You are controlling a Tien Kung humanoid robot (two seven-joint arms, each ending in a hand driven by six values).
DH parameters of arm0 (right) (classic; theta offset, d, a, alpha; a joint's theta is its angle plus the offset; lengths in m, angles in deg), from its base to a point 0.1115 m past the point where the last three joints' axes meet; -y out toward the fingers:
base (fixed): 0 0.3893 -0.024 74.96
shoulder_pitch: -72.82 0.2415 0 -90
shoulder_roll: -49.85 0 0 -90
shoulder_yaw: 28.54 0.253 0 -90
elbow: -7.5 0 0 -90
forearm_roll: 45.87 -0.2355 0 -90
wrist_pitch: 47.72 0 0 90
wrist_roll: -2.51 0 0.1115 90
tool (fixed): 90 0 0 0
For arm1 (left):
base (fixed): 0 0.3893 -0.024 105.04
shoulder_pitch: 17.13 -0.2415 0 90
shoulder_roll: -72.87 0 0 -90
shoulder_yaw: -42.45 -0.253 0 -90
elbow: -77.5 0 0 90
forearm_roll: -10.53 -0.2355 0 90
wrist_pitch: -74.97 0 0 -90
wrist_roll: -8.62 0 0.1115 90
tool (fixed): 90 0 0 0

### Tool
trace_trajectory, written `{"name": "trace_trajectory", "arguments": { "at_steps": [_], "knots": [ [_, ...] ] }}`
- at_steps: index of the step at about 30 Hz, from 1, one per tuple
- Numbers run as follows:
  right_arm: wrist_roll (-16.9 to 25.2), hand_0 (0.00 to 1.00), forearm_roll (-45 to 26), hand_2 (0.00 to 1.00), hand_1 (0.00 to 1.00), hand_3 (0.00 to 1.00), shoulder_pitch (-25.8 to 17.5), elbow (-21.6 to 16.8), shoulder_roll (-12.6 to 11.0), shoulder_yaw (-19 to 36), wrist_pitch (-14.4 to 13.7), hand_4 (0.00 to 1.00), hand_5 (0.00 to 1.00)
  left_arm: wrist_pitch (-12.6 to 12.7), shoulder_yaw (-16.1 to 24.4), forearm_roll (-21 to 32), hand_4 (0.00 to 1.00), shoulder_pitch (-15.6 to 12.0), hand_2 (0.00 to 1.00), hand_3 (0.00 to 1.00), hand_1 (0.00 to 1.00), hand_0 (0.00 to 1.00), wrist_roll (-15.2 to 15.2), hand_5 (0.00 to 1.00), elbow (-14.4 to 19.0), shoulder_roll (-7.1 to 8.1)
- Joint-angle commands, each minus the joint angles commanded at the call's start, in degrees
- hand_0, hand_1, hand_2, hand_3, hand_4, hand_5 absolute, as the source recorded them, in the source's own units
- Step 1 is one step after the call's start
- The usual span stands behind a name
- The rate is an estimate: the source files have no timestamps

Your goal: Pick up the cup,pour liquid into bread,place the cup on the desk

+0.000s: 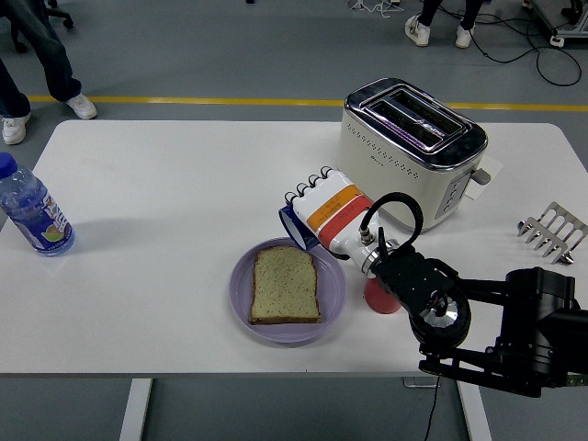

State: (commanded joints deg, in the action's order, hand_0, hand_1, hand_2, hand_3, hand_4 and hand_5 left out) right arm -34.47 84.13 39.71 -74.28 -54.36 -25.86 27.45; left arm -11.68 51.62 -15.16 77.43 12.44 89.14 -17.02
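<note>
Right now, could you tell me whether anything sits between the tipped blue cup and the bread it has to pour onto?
Nothing visible does. The right hand holds the blue cup tilted just above the far right rim of the purple plate, its mouth toward the bread. The red cup stands behind the wrist, out of the way.

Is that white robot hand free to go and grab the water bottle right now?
Probably not. The right hand is shut on the blue cup, tipped over the bread, and the water bottle stands at the table's far left edge.
</note>
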Motion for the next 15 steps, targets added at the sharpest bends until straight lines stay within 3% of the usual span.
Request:
{"name": "trace_trajectory", "arguments": {
  "at_steps": [15],
  "knots": [
    [0.00,0.403,-0.13,0.542,0.396,0.553,0.06,0.22,-0.34,0.40,-3.82,0.661,0.002,0.02,0.51,-0.38,0.322,0.48,0.657,0.553,0.646,0.635,0.01,0.834,-0.02,0.08]
  ]
}}
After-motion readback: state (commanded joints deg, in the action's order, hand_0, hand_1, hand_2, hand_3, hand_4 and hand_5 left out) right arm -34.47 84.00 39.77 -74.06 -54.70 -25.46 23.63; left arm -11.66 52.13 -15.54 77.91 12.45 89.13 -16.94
